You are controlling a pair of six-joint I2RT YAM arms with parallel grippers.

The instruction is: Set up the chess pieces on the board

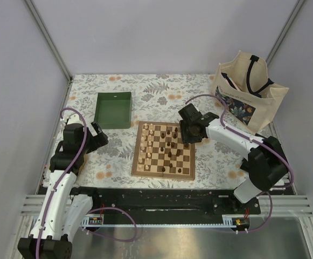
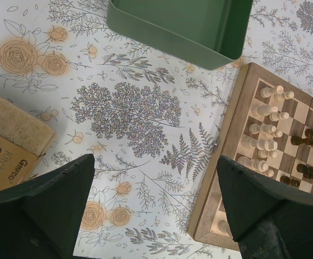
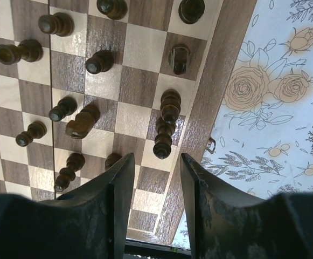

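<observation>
The board (image 1: 164, 171) lies mid-table with dark brown chess pieces (image 1: 171, 144) on its right half and cream pieces (image 1: 148, 145) on its left. My right gripper (image 1: 187, 133) hovers over the board's far right corner. In the right wrist view it (image 3: 155, 178) is open and empty, just short of a tall dark piece (image 3: 163, 138) at the board's (image 3: 199, 116) edge column; a dark knight (image 3: 81, 121) stands upright. My left gripper (image 1: 98, 137) is left of the board; in the left wrist view it (image 2: 156, 216) is open and empty above the cloth, with cream pieces (image 2: 264, 129) to its right.
A green tray (image 1: 113, 109) stands at the back left of the board and shows in the left wrist view (image 2: 183, 32). A tote bag (image 1: 250, 89) stands at the back right. A sponge pack (image 2: 11, 145) lies left of my left gripper.
</observation>
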